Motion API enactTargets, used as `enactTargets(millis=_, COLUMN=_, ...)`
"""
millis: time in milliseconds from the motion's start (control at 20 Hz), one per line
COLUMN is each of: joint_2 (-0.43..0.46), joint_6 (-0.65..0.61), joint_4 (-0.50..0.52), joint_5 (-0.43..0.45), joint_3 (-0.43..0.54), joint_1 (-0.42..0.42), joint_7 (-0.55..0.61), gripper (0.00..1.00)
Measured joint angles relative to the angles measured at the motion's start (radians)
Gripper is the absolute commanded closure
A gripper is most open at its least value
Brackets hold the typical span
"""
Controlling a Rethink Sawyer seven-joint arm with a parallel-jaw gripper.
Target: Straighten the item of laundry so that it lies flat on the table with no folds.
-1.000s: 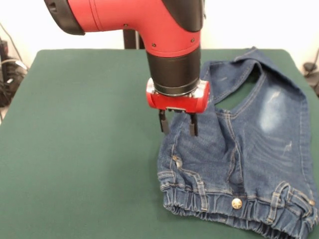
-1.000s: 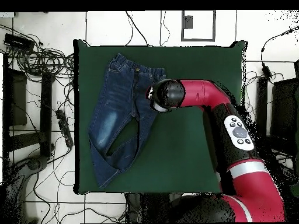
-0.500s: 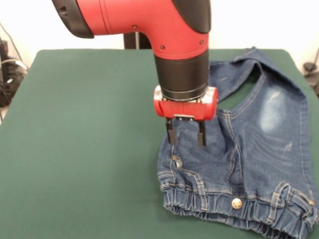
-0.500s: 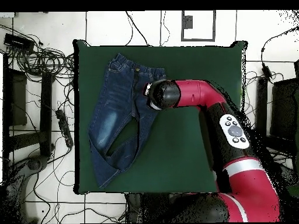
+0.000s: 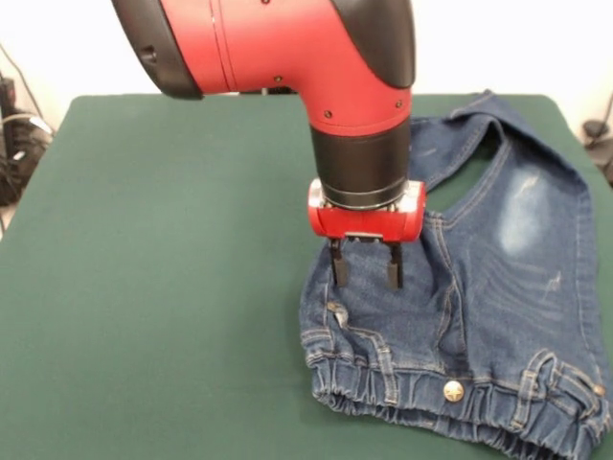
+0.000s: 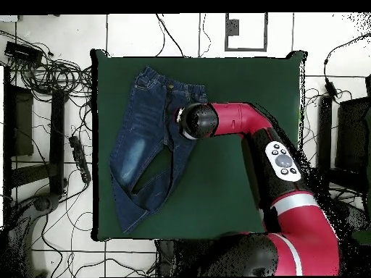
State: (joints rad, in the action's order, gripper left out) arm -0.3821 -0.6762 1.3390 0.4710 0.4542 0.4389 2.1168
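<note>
Nearest the front camera, the jeans (image 5: 460, 316) lie with their gathered waistband (image 5: 450, 407) along the bench (image 5: 163, 287) edge on that side, star button (image 5: 454, 390) facing up. They're not quite flat though: just above the waistband, the leg on the side toward the bench's middle looks stretched out but a little creased. That's probably why the end effector (image 5: 365, 269) hangs right there, fingers spread with denim showing between them, tips just over or barely touching the cloth, hard to say which. Nothing pinched yet. Beyond it, the other leg with the faded patch (image 5: 522, 216) runs toward the far bench corner, mostly smooth, so my guess is only the creased leg needs pulling out.
</note>
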Motion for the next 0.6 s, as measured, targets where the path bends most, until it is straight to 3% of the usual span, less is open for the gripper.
enactTargets(millis=600, joint_2=0.002, joint_6=0.000, joint_4=0.001, joint_5=0.012, joint_3=0.000, joint_1=0.018, joint_7=0.000, gripper=0.00)
